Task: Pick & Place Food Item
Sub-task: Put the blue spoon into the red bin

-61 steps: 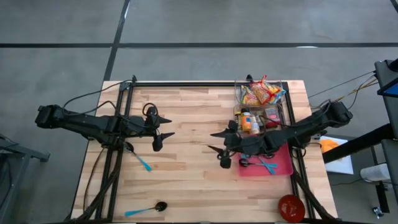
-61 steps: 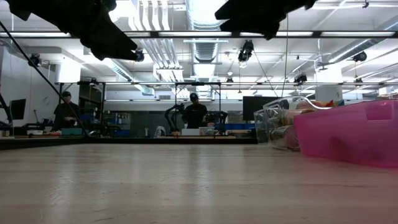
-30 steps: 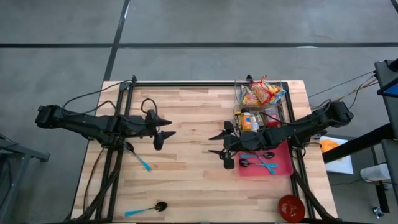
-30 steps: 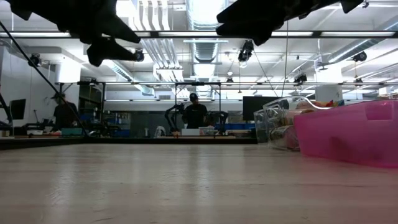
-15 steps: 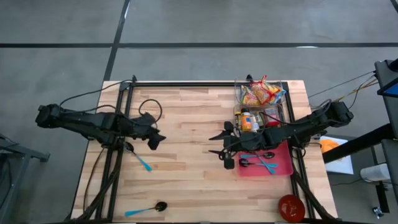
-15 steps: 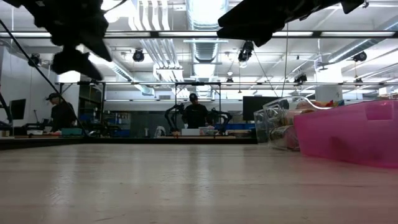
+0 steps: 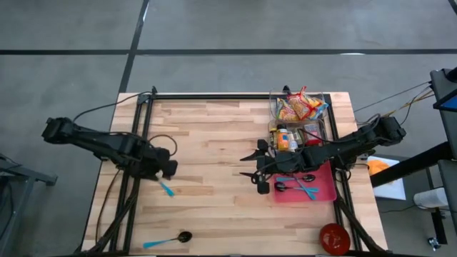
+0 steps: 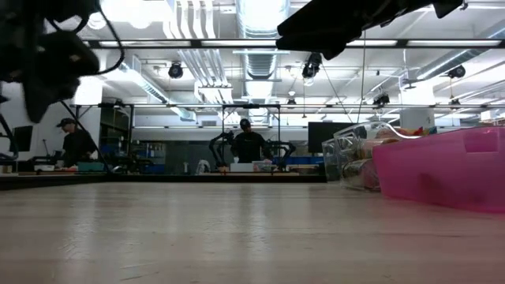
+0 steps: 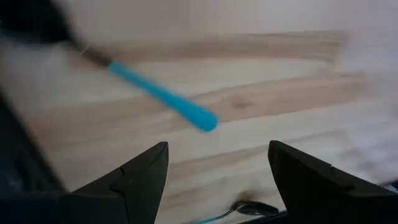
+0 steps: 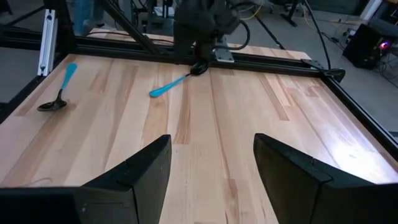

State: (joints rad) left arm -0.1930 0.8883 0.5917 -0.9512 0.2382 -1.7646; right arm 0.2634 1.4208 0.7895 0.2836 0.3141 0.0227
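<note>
Food packets (image 7: 300, 107) and small bottles (image 7: 285, 139) fill a clear bin (image 7: 325, 123) at the far right. My right gripper (image 7: 250, 165) hovers open just left of the bin, holding nothing; its fingers frame bare wood in the right wrist view (image 10: 211, 149). My left gripper (image 7: 166, 171) is at the table's left side and points steeply down, open, above a blue-handled utensil (image 7: 166, 188) that lies flat on the wood. In the left wrist view the blue handle (image 9: 165, 96) lies beyond the open fingers (image 9: 217, 155), apart from them.
A pink tray (image 7: 325, 191) holding utensils lies near my right arm. A red bowl (image 7: 333, 238) sits at the near right corner. A blue-handled spoon (image 7: 168, 239) lies at the near left. A black frame (image 7: 214, 96) borders the far edge. People stand in the room behind (image 8: 248, 146).
My left gripper has drawn back toward the table's left edge and sunk, tipping from nearly level to pointing steeply down and rolling about its own axis. It now stands over the blue-handled utensil. It has stayed open.
</note>
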